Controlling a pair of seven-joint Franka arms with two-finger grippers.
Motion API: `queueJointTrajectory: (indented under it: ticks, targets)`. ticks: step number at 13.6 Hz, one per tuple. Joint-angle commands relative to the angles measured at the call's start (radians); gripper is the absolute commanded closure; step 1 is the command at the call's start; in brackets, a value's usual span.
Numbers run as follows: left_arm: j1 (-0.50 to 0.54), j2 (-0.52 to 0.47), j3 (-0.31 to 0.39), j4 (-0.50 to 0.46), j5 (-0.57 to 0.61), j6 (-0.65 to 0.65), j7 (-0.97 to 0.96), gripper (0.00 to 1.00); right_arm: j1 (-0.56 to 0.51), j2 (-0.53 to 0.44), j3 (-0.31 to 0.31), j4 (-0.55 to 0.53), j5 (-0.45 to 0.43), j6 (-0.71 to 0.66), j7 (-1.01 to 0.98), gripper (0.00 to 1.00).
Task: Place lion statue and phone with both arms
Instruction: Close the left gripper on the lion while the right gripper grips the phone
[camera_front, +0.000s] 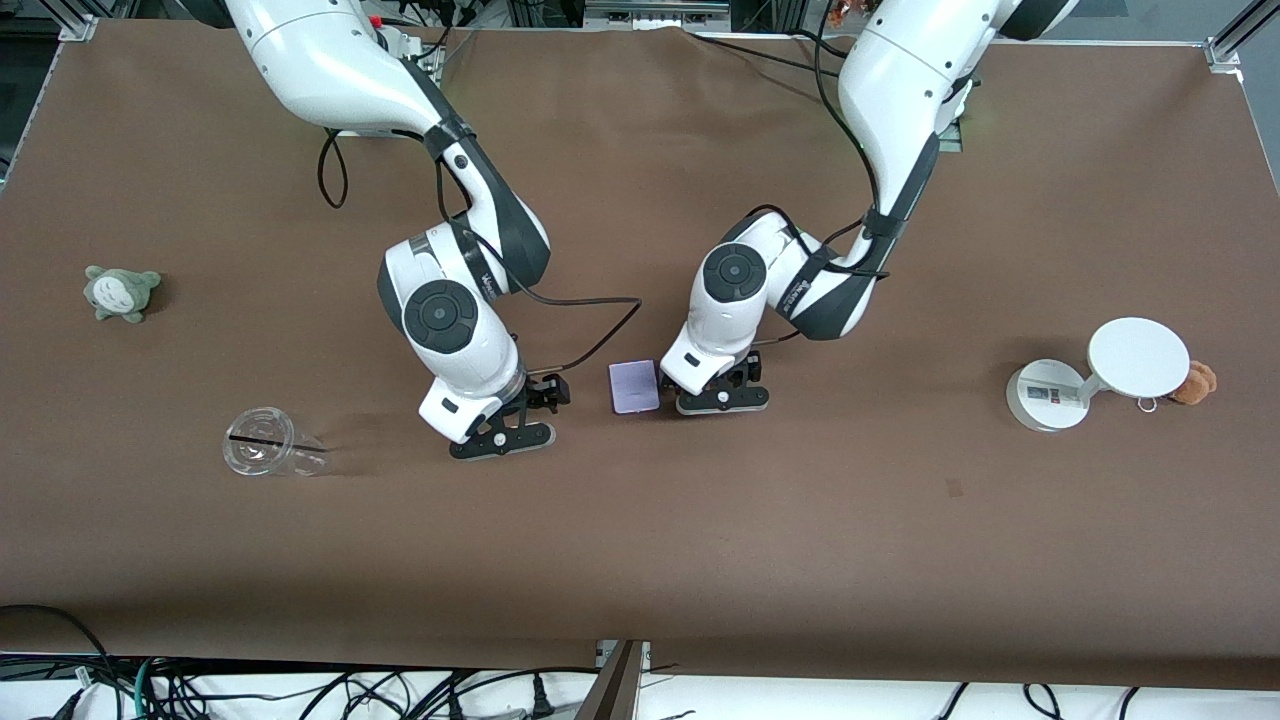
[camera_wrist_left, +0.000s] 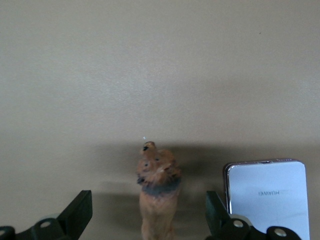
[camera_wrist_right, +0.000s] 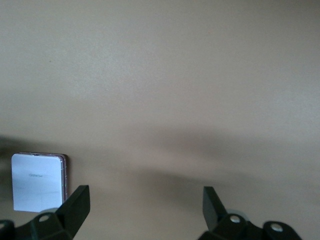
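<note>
The lion statue (camera_wrist_left: 158, 200), orange-brown with a darker mane, sits on the table between the wide-open fingers of my left gripper (camera_wrist_left: 148, 207), touching neither finger. In the front view the left gripper (camera_front: 722, 397) is low over the table and hides the statue. The phone (camera_front: 634, 387), a flat pale lavender rectangle, lies on the table right beside the left gripper, toward the right arm's end; it also shows in the left wrist view (camera_wrist_left: 267, 197) and the right wrist view (camera_wrist_right: 39, 182). My right gripper (camera_front: 502, 437) is open and empty (camera_wrist_right: 145, 202) over bare table beside the phone.
A clear plastic cup (camera_front: 265, 442) stands upright toward the right arm's end. A grey-green plush (camera_front: 120, 292) sits farther along that end. A white stand with a disc top (camera_front: 1095, 375) and a fuzzy orange-brown plush (camera_front: 1195, 382) are at the left arm's end.
</note>
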Motion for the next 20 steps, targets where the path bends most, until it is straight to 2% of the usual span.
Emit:
queueJointTrajectory:
  ticks: [1,2,4,6,7,11,14,17,20]
  targets:
    - [-0.022,0.016,0.010,0.001,0.071,0.033,-0.077,0.00,-0.008,-0.010,0.006,-0.014,0.023,-0.004,-0.012,0.00]
    - [-0.022,0.016,0.010,0.001,0.072,0.033,-0.081,0.05,-0.008,-0.010,0.006,-0.012,0.039,-0.004,-0.013,0.00]
    - [-0.022,0.013,0.008,0.001,0.072,0.031,-0.082,0.43,-0.008,-0.010,0.006,-0.014,0.043,-0.006,-0.013,0.00]
    - [-0.022,0.007,0.008,0.001,0.070,0.027,-0.107,0.91,-0.008,-0.010,0.006,-0.012,0.043,-0.007,-0.013,0.00]
    - [-0.022,0.002,0.008,-0.001,0.070,0.022,-0.108,1.00,-0.008,-0.010,0.006,-0.012,0.043,-0.007,-0.013,0.00]
    - [0.004,-0.044,0.008,-0.019,0.072,0.010,-0.075,1.00,0.003,-0.010,0.011,-0.014,0.043,-0.009,0.002,0.00]
    - [0.066,-0.144,0.007,-0.076,0.067,-0.100,0.051,1.00,0.026,0.003,0.014,-0.014,0.046,0.007,0.011,0.00]
    - [0.177,-0.168,0.005,-0.079,0.056,-0.110,0.129,1.00,0.089,0.045,0.014,-0.014,0.043,0.068,0.097,0.00]
    - [0.321,-0.168,0.005,-0.093,0.056,-0.105,0.347,1.00,0.158,0.112,0.014,-0.007,0.037,0.192,0.164,0.00]
